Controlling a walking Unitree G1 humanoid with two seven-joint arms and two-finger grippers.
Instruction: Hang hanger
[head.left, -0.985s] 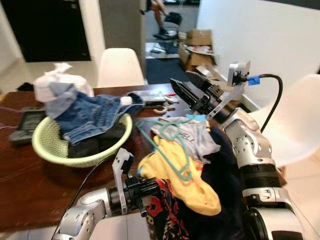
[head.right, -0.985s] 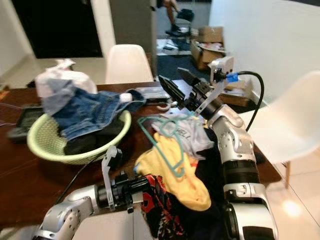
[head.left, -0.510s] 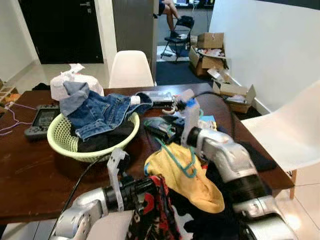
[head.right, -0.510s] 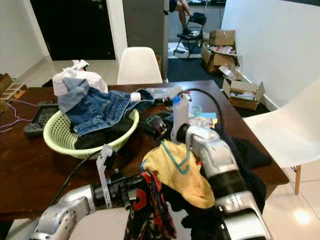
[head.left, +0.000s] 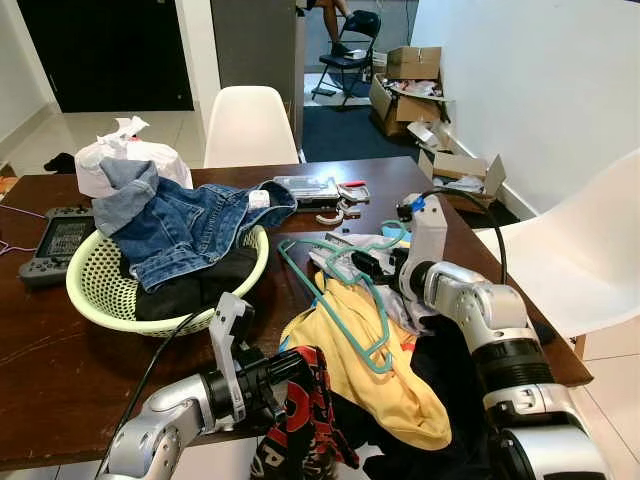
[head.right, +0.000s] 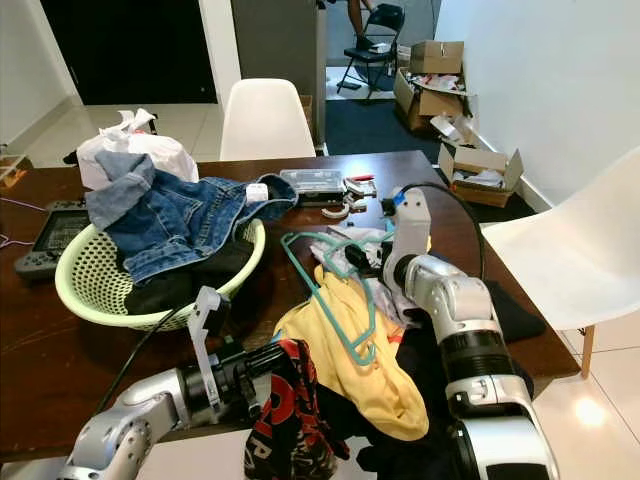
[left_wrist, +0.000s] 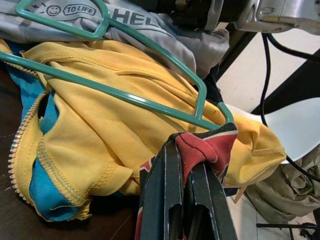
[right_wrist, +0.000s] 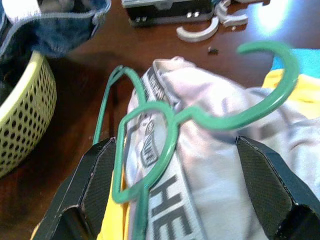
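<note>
Now down low with the right gripper (head.left: 362, 266), at the neck of the teal hanger (left_wrist: 120, 95), just over the heap of clothes at the near edge of the brown table (head.left: 60, 360). A second ago held high above the table and pointing away over it; half a second ago already swung down toward the heap. In the right wrist view, both black fingers (right_wrist: 95, 185) spread wide apart, one on either side of the hanger's neck and inner loop, nothing clamped between them. Cannot tell whether touching the hanger or just above it.

As before, hanger lying flat on the heap: hook end and neck across the grey printed shirt (right_wrist: 220, 160), long bars running down over the yellow garment (left_wrist: 125, 135). Not lifted, much the same place on the clothes as in the earlier pictures.

Left gripper (left_wrist: 182, 150) low at the table's near edge, as a second ago, fingers pressed together on a fold of the red-and-black cloth (left_wrist: 205, 150), right beside the lower corner of the hanger.

Farther back on the table, to the robot's left: a pale green basket (head.left: 100, 300) with blue jeans (head.left: 190, 225) draped over its rim, unmoved. Behind the table, a white chair (head.left: 245, 125). Whole scene a little shifted between pictures, so camera moved as well
</note>
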